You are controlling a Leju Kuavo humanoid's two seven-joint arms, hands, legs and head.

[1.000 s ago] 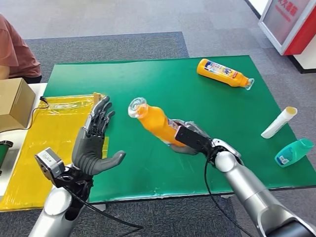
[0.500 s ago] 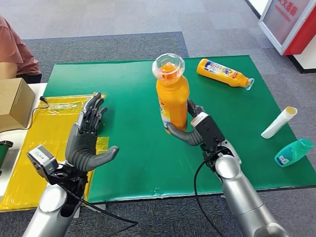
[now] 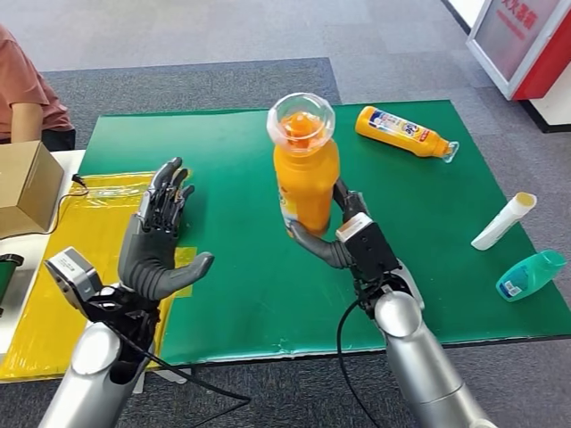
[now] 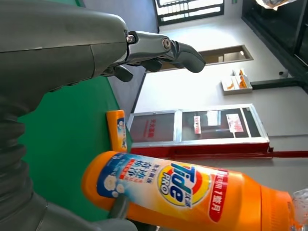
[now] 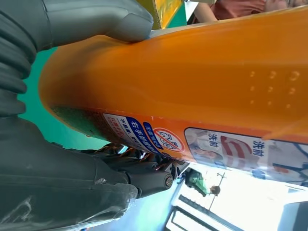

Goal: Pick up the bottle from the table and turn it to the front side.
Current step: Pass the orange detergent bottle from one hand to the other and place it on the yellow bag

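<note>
1. Table (image 3: 222, 294): flat green mat, smooth w/ slight sheen; yellow plastic sheet (image 3: 80, 241) overlaps its left edge, glossy and crinkled.
2. Left hand (image 3: 158, 245): raised over the table's left edge, palm turned toward the middle; dark fingers spread apart, thick grey thumb out, holding nothing. Silver arm behind it.
3. Right hand (image 3: 343, 236): lifted above the table's middle, nearer the front edge, wrapped round the bottle's lower body; thumb on one side, dark fingers on the other, per right wrist view (image 5: 91, 29).
4. Bottle (image 3: 304, 174): orange plastic, rounded shoulders, clear cap on top; held upright, off the table, its base in the right hand. Left wrist view shows its printed Tide label (image 4: 181, 185) facing the left hand; the right wrist view shows a smooth orange wall w/ a small-print label.
5. Cardboard box (image 3: 27, 187): matte brown, beyond the table's left edge.
6. Second orange bottle (image 3: 404, 131): lying on its side near the back right corner, same shape and clear cap.
7. Teal bottle (image 3: 532, 274): translucent, lying at the right edge.
8. White tube (image 3: 503, 221): cylindrical, lying at the right edge just behind the teal bottle.
</note>
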